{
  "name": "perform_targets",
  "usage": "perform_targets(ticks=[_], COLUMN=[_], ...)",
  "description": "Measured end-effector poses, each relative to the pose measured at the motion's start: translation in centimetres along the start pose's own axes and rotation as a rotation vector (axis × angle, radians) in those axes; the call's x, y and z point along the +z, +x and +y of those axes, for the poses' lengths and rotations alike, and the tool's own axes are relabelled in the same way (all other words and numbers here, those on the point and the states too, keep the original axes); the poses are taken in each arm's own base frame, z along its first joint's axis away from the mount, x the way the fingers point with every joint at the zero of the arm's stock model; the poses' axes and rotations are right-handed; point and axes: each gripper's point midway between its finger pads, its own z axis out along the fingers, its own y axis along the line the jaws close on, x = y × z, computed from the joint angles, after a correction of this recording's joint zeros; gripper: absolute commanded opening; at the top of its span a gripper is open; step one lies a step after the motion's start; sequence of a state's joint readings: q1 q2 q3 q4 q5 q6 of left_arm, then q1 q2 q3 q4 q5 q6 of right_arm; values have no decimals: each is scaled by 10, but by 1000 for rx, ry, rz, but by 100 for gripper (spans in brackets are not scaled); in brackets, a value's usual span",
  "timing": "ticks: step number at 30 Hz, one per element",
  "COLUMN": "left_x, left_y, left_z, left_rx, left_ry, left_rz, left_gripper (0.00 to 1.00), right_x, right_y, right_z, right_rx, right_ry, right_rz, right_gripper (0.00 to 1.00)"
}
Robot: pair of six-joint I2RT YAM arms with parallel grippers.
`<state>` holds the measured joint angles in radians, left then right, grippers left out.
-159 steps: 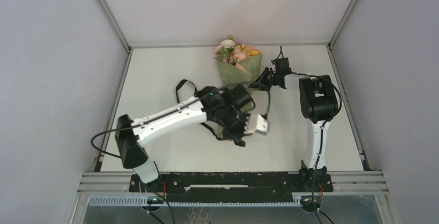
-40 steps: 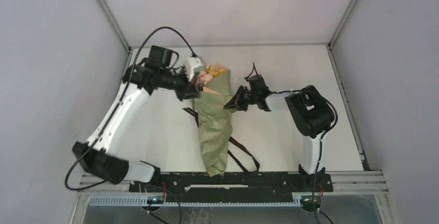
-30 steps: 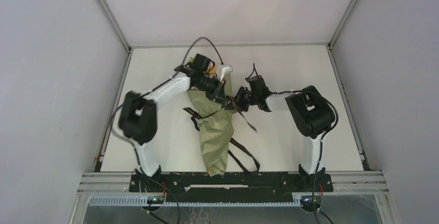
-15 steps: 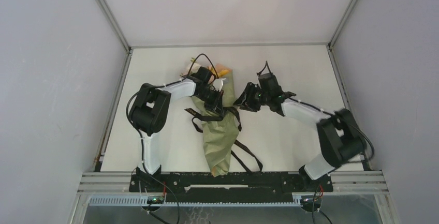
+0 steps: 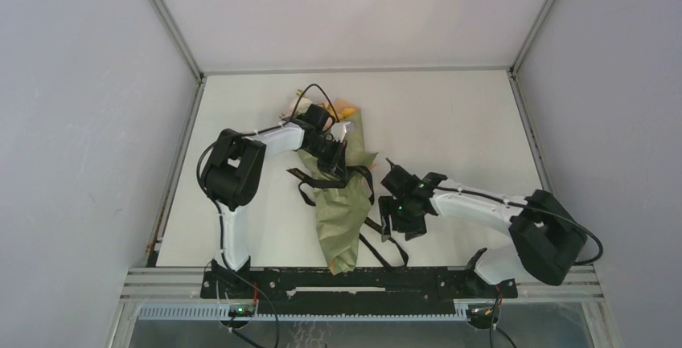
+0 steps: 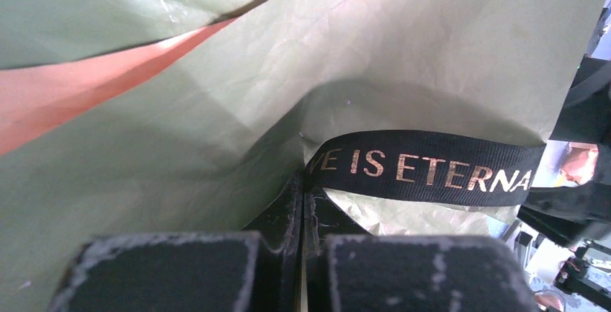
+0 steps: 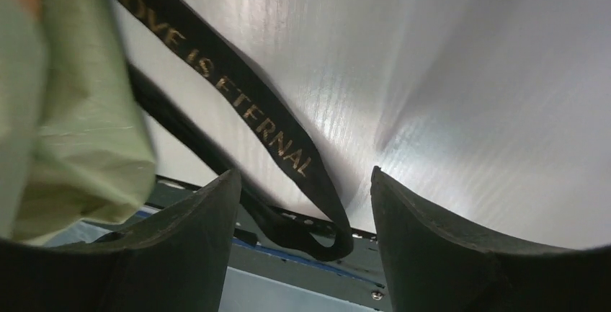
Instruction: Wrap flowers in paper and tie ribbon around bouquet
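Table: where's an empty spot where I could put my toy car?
The far right corner of the table, between the bouquet and its right edge, is bare. So is the far left corner. The near middle is crowded: bouquet, ribbon loops, right gripper.

The white tabletop [image 5: 474, 115] sat boxed in by 3 plain, pale grey panels: the left wall [image 5: 80, 123], the right wall [image 5: 619, 83] and the back wall [image 5: 354, 10]. 2 metal corner rails [image 5: 165, 18] ran up slantwise where the walls met. Along the near edge lay a black mounting bar [image 5: 434, 280], and just below it a white slotted strip [image 5: 322, 313]. Seen close from the right wrist, the tabletop showed fine ribbing and a bright patch of glare.
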<state>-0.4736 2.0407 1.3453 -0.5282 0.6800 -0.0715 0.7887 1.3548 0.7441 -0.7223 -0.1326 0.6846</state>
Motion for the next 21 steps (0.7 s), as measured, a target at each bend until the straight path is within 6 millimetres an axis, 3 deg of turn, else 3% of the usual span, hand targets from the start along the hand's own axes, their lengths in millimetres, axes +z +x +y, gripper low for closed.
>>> perform_targets(ticks=[2, 3, 7, 8, 12, 15, 18, 21], left_x=[0, 0, 0, 0, 0, 0, 0, -1], left_y=[0, 0, 0, 0, 0, 0, 1, 0], left_z=[0, 0, 0, 0, 2, 5, 7, 10], left_rx=[1, 1, 1, 1, 3, 11, 21, 37], left_ry=[0, 0, 0, 0, -9, -23, -34, -53], left_rz=[-1, -1, -1, -1, 0, -1, 2, 1], left_gripper=[0, 0, 0, 0, 0, 0, 0, 0], right_x=[10, 17, 20, 20, 17, -3, -48, -118], right_y=[10, 15, 15, 15, 6, -31, -83, -127], right_z=[-1, -3, -17, -23, -30, -57, -86, -119], right_rx=[-29, -41, -60, -60, -33, 79, 247, 391], right_ry=[33, 59, 169, 198, 219, 230, 162, 112], right_rz=[45, 68, 89, 89, 41, -107, -351, -644], right_gripper=[72, 65, 5, 0, 0, 0, 0, 0])
